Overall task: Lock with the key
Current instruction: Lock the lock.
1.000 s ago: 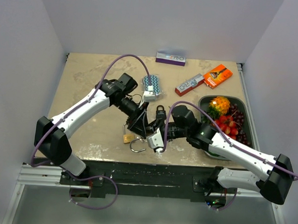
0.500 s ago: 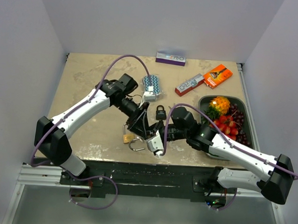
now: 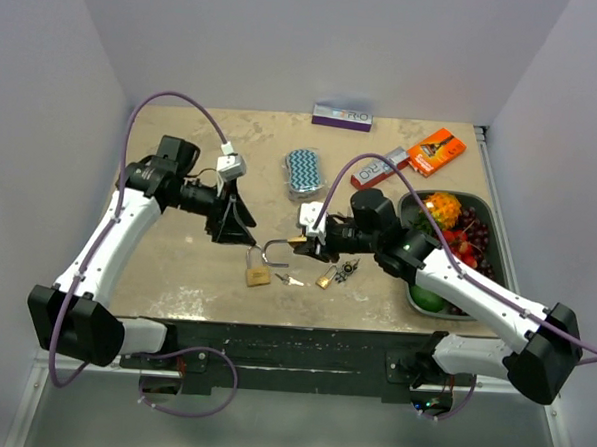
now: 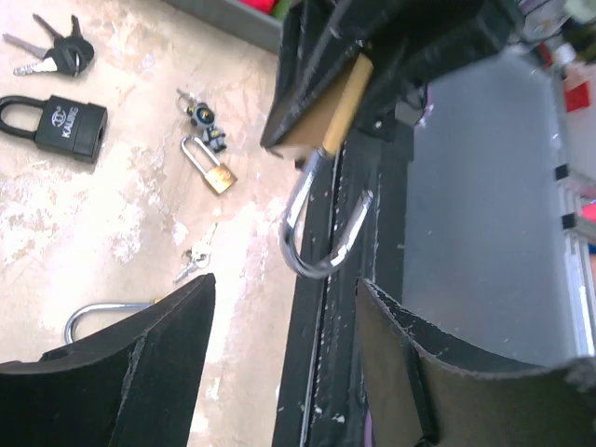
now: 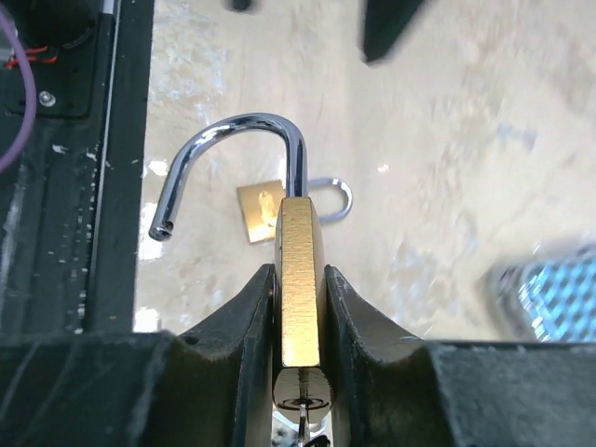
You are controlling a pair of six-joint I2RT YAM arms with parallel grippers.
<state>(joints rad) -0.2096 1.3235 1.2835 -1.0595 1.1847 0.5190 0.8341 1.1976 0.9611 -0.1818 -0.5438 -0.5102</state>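
- White walls close in a scuffed beige counter point(image 3: 182, 157), with the two arms reaching in from its near edge.
- The right hand point(image 3: 313, 240) is pinching a brass padlock point(image 5: 300, 270) by its flat sides. It holds the lock up off the counter near the middle.
- The lock's shackle point(image 5: 233, 154) is swung open and points towards the left arm.
- At the keyway end of that lock something small pokes out between the gripping pads. It may be a key, but the right wrist view cuts it off and I can't say for sure.
- The left hand point(image 3: 236, 218) hangs just to the left of the held lock, its fingers point(image 4: 140, 363) partly open with nothing between them.
- A second brass padlock point(image 3: 258, 275) lies on the counter below the held lock, with a loose pair of small keys point(image 3: 291, 279) just beside it.
- A little brass padlock point(image 3: 326, 278) and a dark keyring point(image 3: 348, 271) lie close together a bit further right.
- The left wrist view also shows a black padlock point(image 4: 58, 126), shut, with black-headed keys point(image 4: 56, 51) near it.
- Farther back sit a blue chevron pouch point(image 3: 303, 172), a purple box point(image 3: 342, 117) and an orange packet point(image 3: 435, 151).
- A grey tray point(image 3: 470, 197) of fruit stands at the right edge.
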